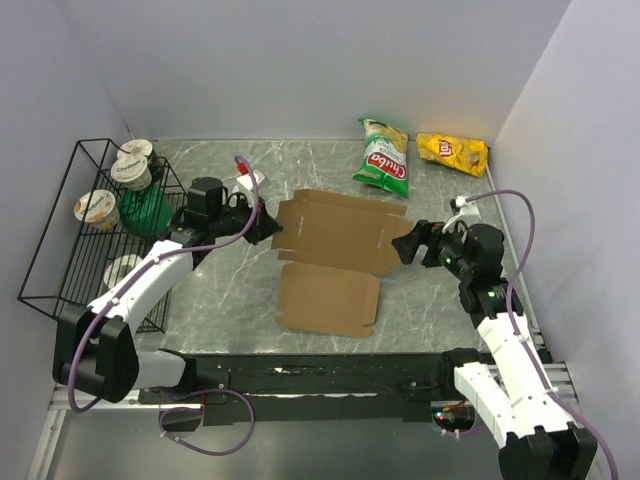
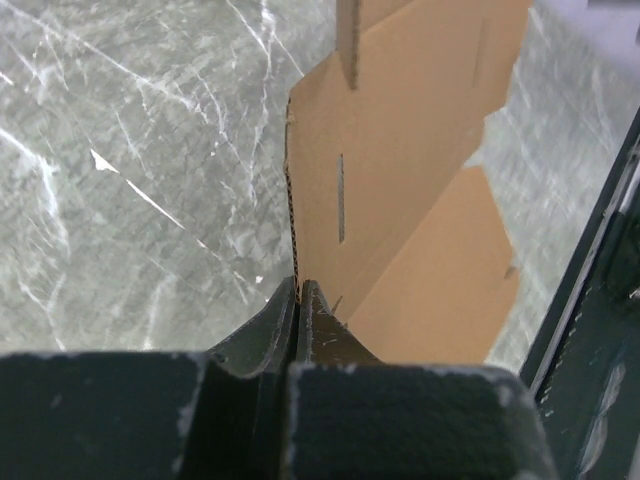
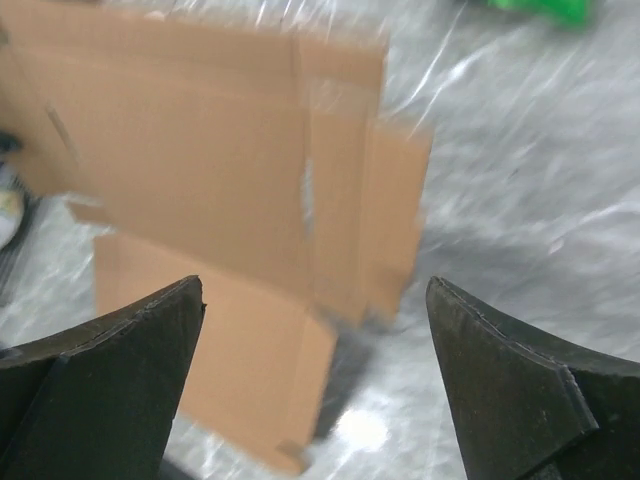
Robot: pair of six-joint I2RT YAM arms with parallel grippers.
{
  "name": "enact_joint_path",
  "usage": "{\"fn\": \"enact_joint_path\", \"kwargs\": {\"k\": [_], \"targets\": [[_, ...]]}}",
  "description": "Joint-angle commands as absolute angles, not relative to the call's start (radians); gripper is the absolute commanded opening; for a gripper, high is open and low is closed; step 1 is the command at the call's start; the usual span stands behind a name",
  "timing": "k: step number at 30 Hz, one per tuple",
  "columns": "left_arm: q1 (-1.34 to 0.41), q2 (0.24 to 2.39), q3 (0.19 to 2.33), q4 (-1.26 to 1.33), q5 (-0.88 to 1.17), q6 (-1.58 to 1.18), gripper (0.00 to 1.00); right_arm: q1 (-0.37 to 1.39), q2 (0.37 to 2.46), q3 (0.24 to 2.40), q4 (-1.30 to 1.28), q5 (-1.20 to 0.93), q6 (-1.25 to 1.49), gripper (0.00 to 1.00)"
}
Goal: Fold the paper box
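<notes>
Two grippers at the flat paper box (image 1: 335,250), first fold seemingly beginning.
It is held up at mid-table (image 1: 220,290); left gripper (image 2: 298,295) is clamped tight on its left edge, right gripper (image 3: 315,285) gapes wide and empty beside its right edge, which probably needs grasping next.

In the right wrist view you see the paper box (image 3: 220,190) only as a blur, its slots and notches smeared, and the top edge cuts off the green bag (image 3: 530,8). In the left wrist view the box runs past the top edge, and the left gripper (image 2: 300,292) covers the bit it pinches.
</notes>
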State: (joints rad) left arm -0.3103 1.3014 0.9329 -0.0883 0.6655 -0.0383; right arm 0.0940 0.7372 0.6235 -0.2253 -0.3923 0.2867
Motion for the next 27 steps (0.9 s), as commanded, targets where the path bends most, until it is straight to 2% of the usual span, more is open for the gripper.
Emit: {"fn": "enact_joint_path", "kwargs": {"k": [1,4,5,8,11,16,27], "targets": [[-0.322,1.273,0.936,-0.140,0.692,0.106,0.01,0.101,0.722,0.753,-0.155,-0.348,0.167,1.00],[-0.325,1.279,0.942,-0.156,0.724,0.129,0.01,0.101,0.826,0.868,-0.156,-0.455,0.066,0.99],[-0.325,1.281,0.945,-0.163,0.730,0.138,0.01,0.101,0.868,0.906,-0.167,-0.571,0.036,0.99],[-0.328,1.287,0.951,-0.175,0.738,0.150,0.01,0.113,1.038,1.067,-0.259,-0.785,-0.109,0.98],[-0.330,1.279,0.950,-0.179,0.724,0.156,0.01,0.136,1.201,1.218,-0.384,-0.885,-0.210,0.98],[-0.330,1.264,0.948,-0.179,0.698,0.161,0.01,0.300,1.414,1.422,-0.617,-0.821,-0.370,0.95],[-0.330,1.238,0.946,-0.176,0.689,0.163,0.01,0.337,1.485,1.353,-0.595,-0.792,-0.416,0.92]]}}
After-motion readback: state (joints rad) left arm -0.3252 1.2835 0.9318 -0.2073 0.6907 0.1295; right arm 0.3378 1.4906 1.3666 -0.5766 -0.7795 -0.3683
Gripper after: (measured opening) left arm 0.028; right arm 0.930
